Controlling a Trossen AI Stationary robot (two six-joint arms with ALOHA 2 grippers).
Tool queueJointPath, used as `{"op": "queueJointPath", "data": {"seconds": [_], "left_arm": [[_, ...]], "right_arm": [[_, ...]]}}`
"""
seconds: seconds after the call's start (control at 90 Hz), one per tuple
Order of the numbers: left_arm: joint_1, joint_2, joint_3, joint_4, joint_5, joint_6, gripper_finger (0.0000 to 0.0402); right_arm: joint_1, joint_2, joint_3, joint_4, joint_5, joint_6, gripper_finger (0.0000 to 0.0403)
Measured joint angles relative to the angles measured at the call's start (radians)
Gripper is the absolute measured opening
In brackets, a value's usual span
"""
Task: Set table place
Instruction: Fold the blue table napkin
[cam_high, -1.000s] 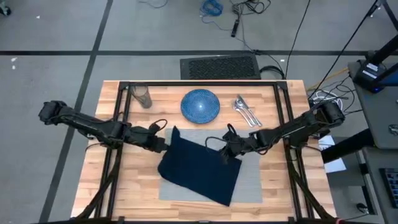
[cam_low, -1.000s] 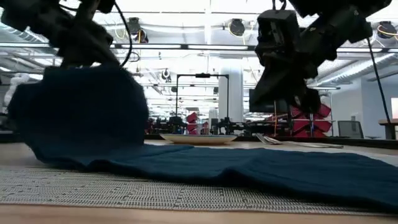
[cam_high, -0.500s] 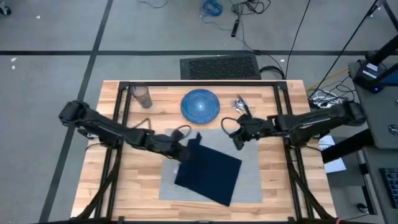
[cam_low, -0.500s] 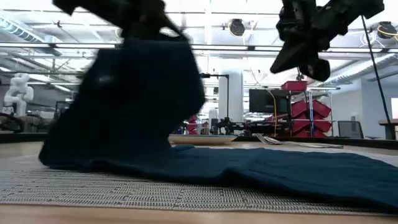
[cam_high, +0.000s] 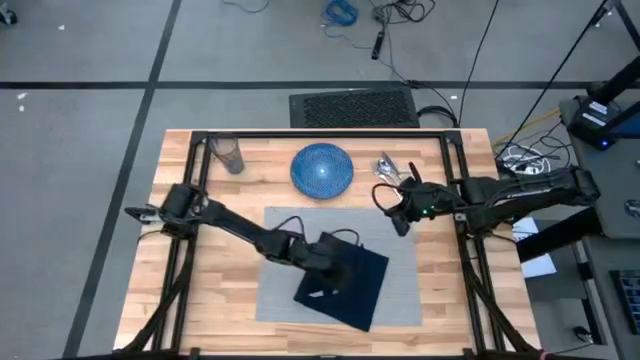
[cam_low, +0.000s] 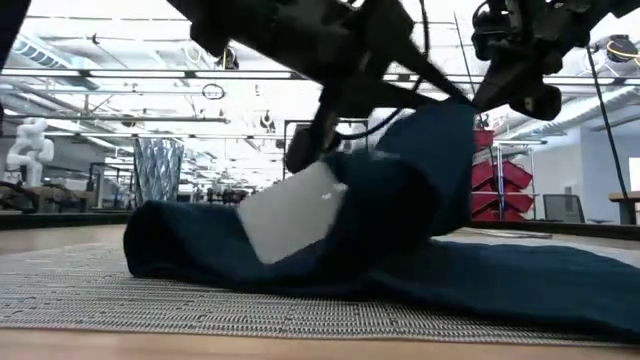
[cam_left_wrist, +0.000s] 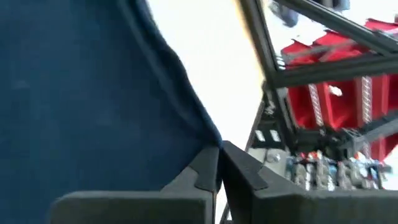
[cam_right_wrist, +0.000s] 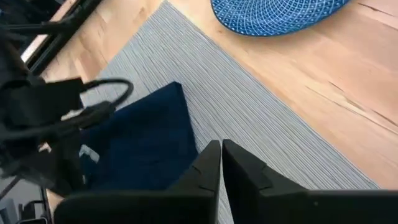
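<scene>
The left gripper (cam_high: 322, 262) has its fingers (cam_left_wrist: 208, 177) clenched on a fold of the navy napkin (cam_high: 345, 287), lifting it over the grey placemat (cam_high: 280, 300) at mid-surface. The right gripper (cam_high: 398, 215) hovers with fingers pressed together, empty, beside the cutlery (cam_high: 392, 166). The napkin is half folded; plate (cam_high: 321, 168), glass (cam_high: 229, 154) and cutlery wait along the far edge, unplaced.

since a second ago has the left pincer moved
Yes. In the high view the left pincer has swept toward the right arm's side, from the grey woven placemat's left edge to over its middle.
</scene>
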Motion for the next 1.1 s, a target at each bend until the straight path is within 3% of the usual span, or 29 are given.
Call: {"op": "queueJointPath", "data": {"seconds": [0.367,0.567,0.811,0.944,1.1], "left_arm": [[0.0,-0.025,0.003,-0.012,-0.07,0.017,0.0101],[0.001,-0.025,0.003,-0.043,-0.073,0.018,0.0113],[0.034,-0.043,0.003,-0.227,-0.045,0.06,0.0113],[0.064,-0.118,0.004,-0.372,-0.037,0.144,0.0113],[0.11,-0.218,0.004,-0.677,-0.067,0.31,0.0113]], "right_arm": [[0.055,-0.002,0.0,0.0,-0.08,0.013,0.01],[0.159,-0.002,0.0,0.002,-0.074,0.061,0.012],[0.318,0.047,0.0,0.068,0.006,0.171,0.0111],[0.39,0.11,0.0,0.164,0.064,0.231,0.0106],[0.429,0.204,0.0,0.242,0.131,0.308,0.0105]]}}
